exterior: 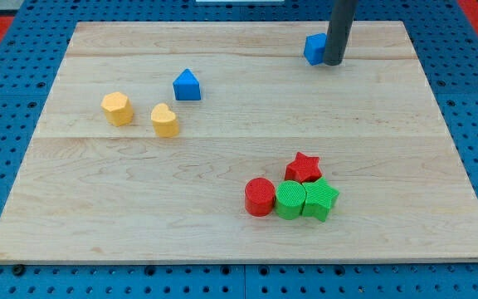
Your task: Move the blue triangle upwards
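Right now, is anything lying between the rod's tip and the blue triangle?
No. In the camera view, only bare wood lies between my tip and the blue triangle; the other blue block sits beside the tip, above that line.

A single camera view is looking down at the bench (222, 158) from above and in front, tilting forward so the far edge is sitting at the view's top and looking narrower than the near edge. It is standing near enough that the whole wooden surface is almost filling the frame.
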Controlling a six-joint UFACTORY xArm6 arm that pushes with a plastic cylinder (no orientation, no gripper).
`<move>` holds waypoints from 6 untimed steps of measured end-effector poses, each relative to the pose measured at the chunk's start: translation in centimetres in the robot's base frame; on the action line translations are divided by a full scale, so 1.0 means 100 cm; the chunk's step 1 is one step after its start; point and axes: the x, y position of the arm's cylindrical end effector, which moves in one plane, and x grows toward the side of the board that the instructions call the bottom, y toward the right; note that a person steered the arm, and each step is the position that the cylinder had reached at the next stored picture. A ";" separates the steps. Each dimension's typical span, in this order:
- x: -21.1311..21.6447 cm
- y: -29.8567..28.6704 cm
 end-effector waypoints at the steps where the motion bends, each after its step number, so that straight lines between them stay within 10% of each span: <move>1: 0.024 -0.023; 3: 0.123 -0.152; 6: 0.060 -0.236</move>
